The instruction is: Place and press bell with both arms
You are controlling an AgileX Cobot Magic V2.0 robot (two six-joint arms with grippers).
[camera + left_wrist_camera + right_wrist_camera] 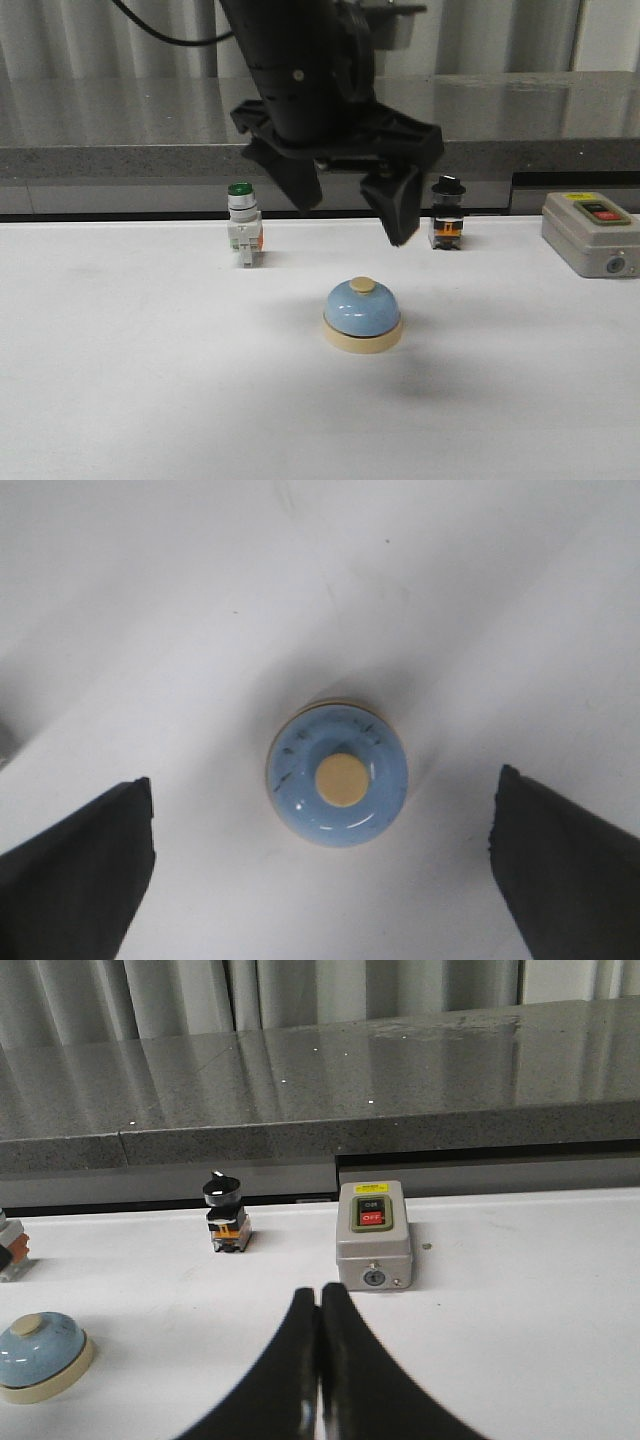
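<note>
The pale-blue bell [363, 315] with a cream base and cream top button stands upright on the white table, near the middle. My left gripper [354, 222] hangs above and slightly behind it, open wide and empty, not touching it. In the left wrist view the bell [337, 775] lies between the two spread black fingers [90, 860], seen from straight above. My right gripper [320, 1295] is shut and empty, high over the table; the bell [38, 1355] sits off to one side of it. The right arm does not show in the front view.
A green-capped white switch [243, 225] stands behind the bell to the left, a black-capped switch [447, 212] behind to the right. A grey on/off switch box [590, 233] sits at the far right. A grey stone ledge [120, 160] runs along the table's back edge.
</note>
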